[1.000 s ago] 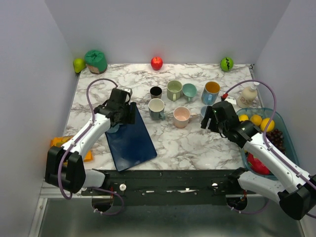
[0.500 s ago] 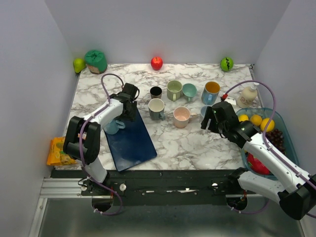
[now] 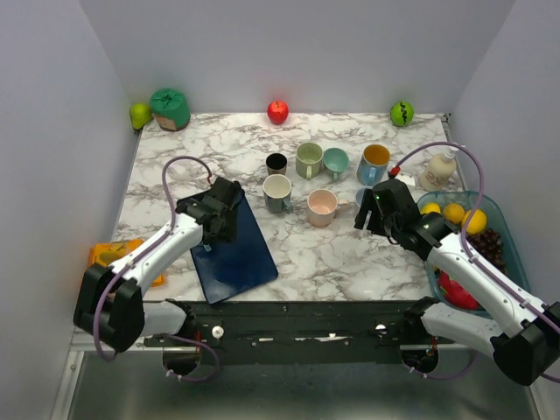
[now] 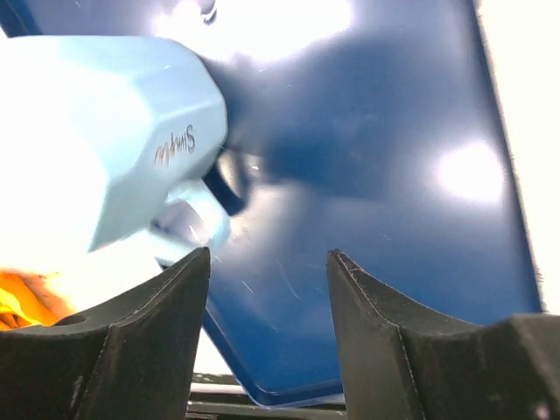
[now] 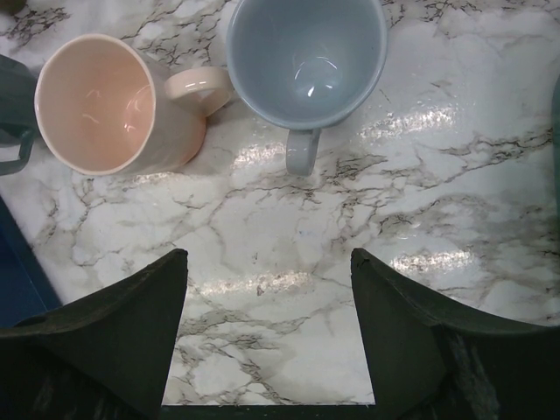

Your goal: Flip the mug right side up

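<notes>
Nearest me, my left gripper (image 4: 267, 262) has dropped back down over the blue board (image 4: 394, 262). Its jaws have drawn in a little, but they are apart with nothing between them. The light blue mug (image 4: 114, 122) lies just ahead of the left finger, at the board's left edge. Its lettering reads upside down to my wrist camera, and I cannot tell its opening from here. I judge this to be a fresh approach, with the grasp not yet made and the mug not yet righted.

My right gripper (image 5: 267, 262) has not moved. It hangs wide open and empty over the marble table (image 3: 332, 254).

Just beyond it stand a pink mug (image 5: 114, 101) and a pale grey-blue mug (image 5: 306, 52), both mouth up. Farther on are a white-lined mug (image 3: 277, 192), a black mug (image 3: 276, 162), a green mug (image 3: 309, 160), a teal mug (image 3: 335, 162) and an orange-lined mug (image 3: 374, 163). That makes eight mugs, seven of them upright.

On the right is one bottle (image 3: 440, 171). Along the far edge sit one pear (image 3: 140, 115), one red apple (image 3: 277, 111) and one small striped watermelon.
</notes>
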Controlling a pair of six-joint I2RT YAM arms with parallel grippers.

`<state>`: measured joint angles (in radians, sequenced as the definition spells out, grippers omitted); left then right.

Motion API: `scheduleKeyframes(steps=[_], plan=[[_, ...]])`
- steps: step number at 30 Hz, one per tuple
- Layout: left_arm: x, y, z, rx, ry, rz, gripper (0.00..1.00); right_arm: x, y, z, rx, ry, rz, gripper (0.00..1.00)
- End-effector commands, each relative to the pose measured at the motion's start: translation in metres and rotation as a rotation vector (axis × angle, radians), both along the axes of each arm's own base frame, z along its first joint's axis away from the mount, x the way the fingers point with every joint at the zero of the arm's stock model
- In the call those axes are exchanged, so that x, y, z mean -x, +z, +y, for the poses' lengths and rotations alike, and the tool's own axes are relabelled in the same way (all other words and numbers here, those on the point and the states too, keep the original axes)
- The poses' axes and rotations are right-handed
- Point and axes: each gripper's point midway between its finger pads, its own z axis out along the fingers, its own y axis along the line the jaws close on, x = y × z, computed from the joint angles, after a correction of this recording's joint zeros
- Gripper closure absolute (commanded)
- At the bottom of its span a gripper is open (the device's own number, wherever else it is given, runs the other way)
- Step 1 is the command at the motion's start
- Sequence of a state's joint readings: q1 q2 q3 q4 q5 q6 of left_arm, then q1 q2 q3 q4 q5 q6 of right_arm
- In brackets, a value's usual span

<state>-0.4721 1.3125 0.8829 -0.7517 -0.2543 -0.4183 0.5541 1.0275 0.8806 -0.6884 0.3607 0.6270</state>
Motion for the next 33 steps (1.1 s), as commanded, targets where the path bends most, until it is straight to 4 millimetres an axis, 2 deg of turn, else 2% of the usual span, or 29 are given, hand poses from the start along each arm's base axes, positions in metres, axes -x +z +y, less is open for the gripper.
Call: scheduleKeyframes(steps=[1,4,7,8,13,18,22,24,29,33], plan=[[-0.004,0.051,-0.020,0.162,0.053,-0.160,0.36,0.000,-0.005,0.002,-0.001,0.018,0.006,0.19],[-0.003,0.069,-0.011,0.171,0.141,-0.208,0.31,0.000,-0.005,0.002,-0.005,0.022,0.005,0.19],[0.008,0.068,0.002,0.142,0.267,-0.176,0.27,0.001,-0.004,0.003,-0.010,0.026,0.005,0.19],[0.014,0.065,0.011,0.113,0.330,-0.166,0.26,0.000,-0.004,0.004,-0.013,0.026,0.004,0.19],[0.021,0.050,0.027,0.055,0.462,-0.141,0.25,0.001,-0.004,0.004,-0.016,0.030,0.005,0.19],[0.011,0.035,0.034,0.056,0.578,-0.156,0.23,0.001,-0.003,0.004,-0.012,0.038,0.002,0.19],[0.002,0.016,0.046,0.063,0.658,-0.156,0.27,0.002,0.000,0.004,-0.017,0.042,-0.004,0.19],[-0.005,0.014,0.051,0.074,0.689,-0.167,0.30,0.003,0.001,0.004,-0.022,0.044,-0.007,0.19],[-0.014,0.000,0.050,0.094,0.704,-0.155,0.36,0.007,0.002,0.003,-0.029,0.045,-0.013,0.19],[-0.015,-0.010,0.050,0.092,0.710,-0.132,0.45,0.008,0.002,0.000,-0.019,0.041,-0.017,0.19]])
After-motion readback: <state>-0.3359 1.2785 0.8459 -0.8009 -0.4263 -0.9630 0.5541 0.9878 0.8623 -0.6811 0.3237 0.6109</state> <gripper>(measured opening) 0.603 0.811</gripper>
